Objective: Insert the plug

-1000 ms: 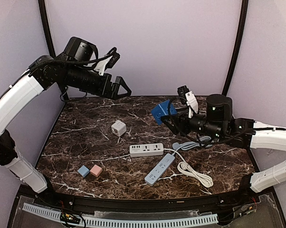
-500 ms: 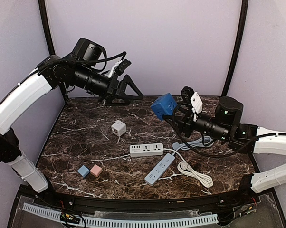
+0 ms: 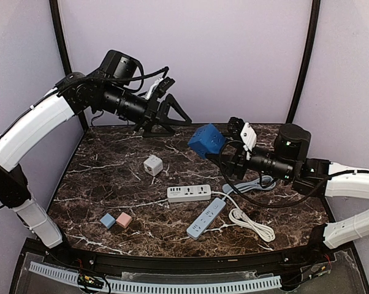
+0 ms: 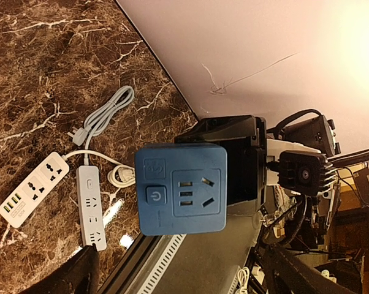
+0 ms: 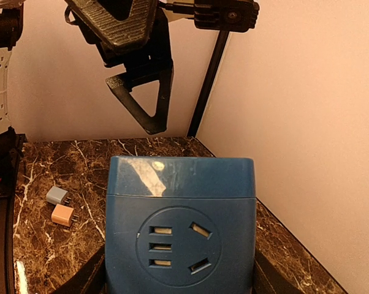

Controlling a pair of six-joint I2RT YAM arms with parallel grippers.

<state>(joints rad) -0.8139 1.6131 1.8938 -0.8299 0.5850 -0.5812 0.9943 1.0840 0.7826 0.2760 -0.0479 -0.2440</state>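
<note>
On the brown, white-veined marble bench (image 3: 98,177), a white power strip (image 3: 189,193) lay flat at the middle. Left of it and nearer the front edge sat two small boxy adapters, one blue (image 3: 108,220) and one pink (image 3: 124,220). A white cube adapter (image 3: 152,165) sat behind the strip's left end. High above and behind that end hung the left hand (image 3: 175,114), its black triangular fingers spread wide with nothing between them. Above and behind the strip's right end, the right hand (image 3: 217,149) gripped a matte blue socket cube (image 3: 206,141) with rounded corners, clear of the bench. The left wrist view showed one cube face with a power button, slots and angled socket holes. The right wrist view showed another face, its holes set in a round recess, with glare on the top edge. Right of the strip lay a grey cord (image 3: 258,182) and its plug (image 3: 228,188). Just in front lay a slimmer pale-blue strip (image 3: 206,217) and the white strip's looped cable (image 3: 253,223).
</note>
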